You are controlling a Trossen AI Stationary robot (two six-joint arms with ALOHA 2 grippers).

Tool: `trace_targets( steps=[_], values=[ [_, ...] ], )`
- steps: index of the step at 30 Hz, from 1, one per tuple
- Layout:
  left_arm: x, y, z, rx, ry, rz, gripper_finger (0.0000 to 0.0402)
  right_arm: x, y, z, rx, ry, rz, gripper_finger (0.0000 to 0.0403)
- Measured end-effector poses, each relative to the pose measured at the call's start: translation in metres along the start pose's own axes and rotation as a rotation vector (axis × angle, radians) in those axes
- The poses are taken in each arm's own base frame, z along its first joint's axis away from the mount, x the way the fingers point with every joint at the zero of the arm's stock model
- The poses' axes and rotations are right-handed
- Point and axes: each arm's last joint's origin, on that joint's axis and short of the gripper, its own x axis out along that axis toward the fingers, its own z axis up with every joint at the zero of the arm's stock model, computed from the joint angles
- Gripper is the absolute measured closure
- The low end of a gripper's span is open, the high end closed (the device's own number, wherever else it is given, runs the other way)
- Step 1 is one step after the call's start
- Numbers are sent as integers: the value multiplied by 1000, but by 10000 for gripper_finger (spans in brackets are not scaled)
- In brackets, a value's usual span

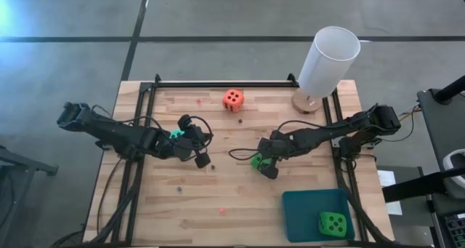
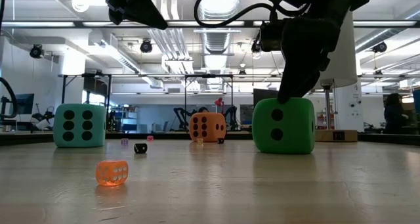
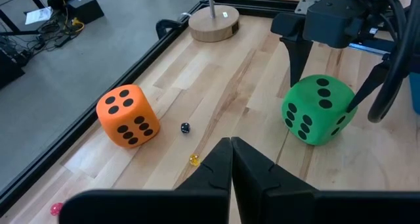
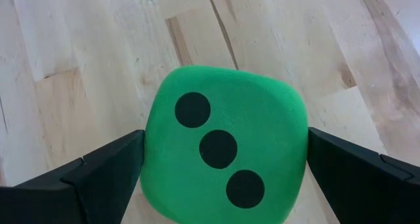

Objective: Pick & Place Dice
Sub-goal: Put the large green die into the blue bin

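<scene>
No readable words, brands or printed numbers are showing anywhere; only pips are facing the cameras: three on the green die (image 4: 223,145), six on the turquoise die (image 2: 79,125) and six on the orange die (image 3: 128,115).

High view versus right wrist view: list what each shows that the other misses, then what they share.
Only the high view: the orange die, the turquoise die by the shut left gripper, the white cylinder, and a second green die in the teal tray.

Only the right wrist view: the three-pip face of the green die.

Both: that green die between the open fingers of the right gripper on the wooden table.
</scene>
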Motion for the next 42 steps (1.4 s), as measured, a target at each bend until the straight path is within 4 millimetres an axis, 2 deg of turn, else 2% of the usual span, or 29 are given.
trace_targets(
  steps=[11, 22, 42],
  values=[
    [0, 0, 0, 0, 0, 0, 391, 0, 0, -1, -1, 6, -3, 4],
    [0, 0, 0, 0, 0, 0, 391, 0, 0, -1, -1, 7, -3, 59],
    [0, 0, 0, 0, 0, 0, 391, -4, -1, -1, -5, 4, -3, 66]
  ],
)
